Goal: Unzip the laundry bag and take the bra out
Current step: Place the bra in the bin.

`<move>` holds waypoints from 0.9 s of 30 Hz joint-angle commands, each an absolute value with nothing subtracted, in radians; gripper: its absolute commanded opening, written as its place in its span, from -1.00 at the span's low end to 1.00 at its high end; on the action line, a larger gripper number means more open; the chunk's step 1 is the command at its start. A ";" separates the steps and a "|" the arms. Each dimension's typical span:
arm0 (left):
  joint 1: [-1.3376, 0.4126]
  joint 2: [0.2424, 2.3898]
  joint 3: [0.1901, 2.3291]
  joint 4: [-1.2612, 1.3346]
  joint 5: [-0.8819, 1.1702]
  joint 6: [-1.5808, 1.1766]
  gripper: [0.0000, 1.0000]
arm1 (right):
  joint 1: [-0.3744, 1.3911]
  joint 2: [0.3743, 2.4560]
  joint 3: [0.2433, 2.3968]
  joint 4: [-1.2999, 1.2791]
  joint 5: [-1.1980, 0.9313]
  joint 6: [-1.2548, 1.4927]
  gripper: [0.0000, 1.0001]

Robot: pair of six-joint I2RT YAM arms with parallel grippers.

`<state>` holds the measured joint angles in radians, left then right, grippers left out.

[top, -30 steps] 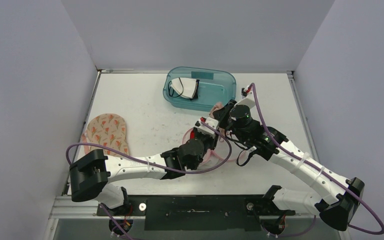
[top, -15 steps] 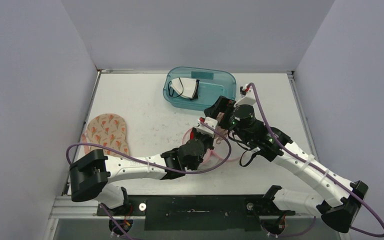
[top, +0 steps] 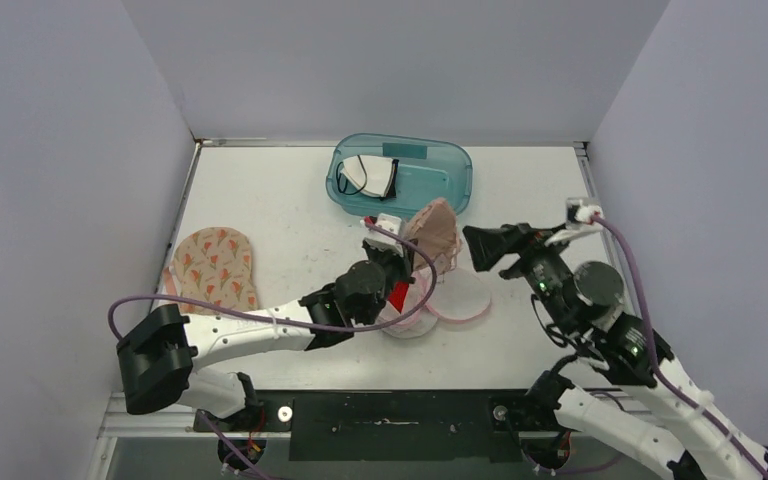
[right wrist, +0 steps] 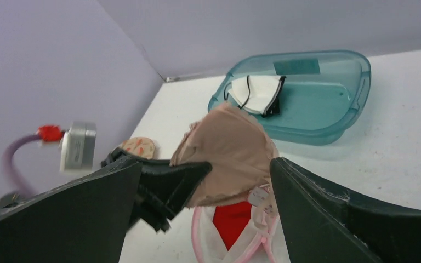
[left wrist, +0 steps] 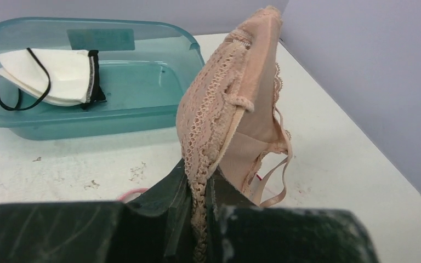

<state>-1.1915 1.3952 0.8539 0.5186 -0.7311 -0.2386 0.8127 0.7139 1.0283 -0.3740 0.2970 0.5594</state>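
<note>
Now the bra (top: 433,232) is out of the bag (top: 457,296) and held up above it, cups upright, between the bag and the bin (top: 460,185); a second ago only a small pink scrap of it showed at the bag's mouth. The left gripper (top: 392,262) is clamped on its lace edge, the fabric pinched between the two fingers in the left wrist view, with a strap hanging loose at the side. That arm has swung further from its base and risen since the earlier frames. The right gripper (top: 472,248), which was high above the bag just beside the left one half a second ago, has drawn back to the right and lifted clear; its jaws are spread wide with nothing in them, and its own camera looks between them at the bra. The bag lies flat on the table (top: 290,200) with its two round halves spread, and a red cloth (top: 397,294) shows inside. The bin still holds a white piece (top: 370,177) with black straps, unmoved. A label (top: 409,149) sits on the bin's far wall, its writing too faint to read; a small white tag (right wrist: 260,194) near the bra is likewise unreadable. A carrot-print piece (top: 215,268) lies at the table's left edge as before.
</note>
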 commanded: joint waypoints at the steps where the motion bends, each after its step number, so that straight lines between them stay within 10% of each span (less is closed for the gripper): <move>1: -1.014 1.311 0.865 0.473 -0.494 -0.516 -1.00 | 0.815 0.528 0.842 -0.181 0.233 0.469 0.81; 12: -0.628 1.496 1.069 0.471 -0.074 -0.933 -1.00 | 0.816 0.257 0.429 0.023 0.094 0.623 0.87; 27: -0.517 2.061 1.651 0.264 0.189 -0.951 -1.00 | 0.816 0.184 0.334 -0.073 0.100 0.568 0.91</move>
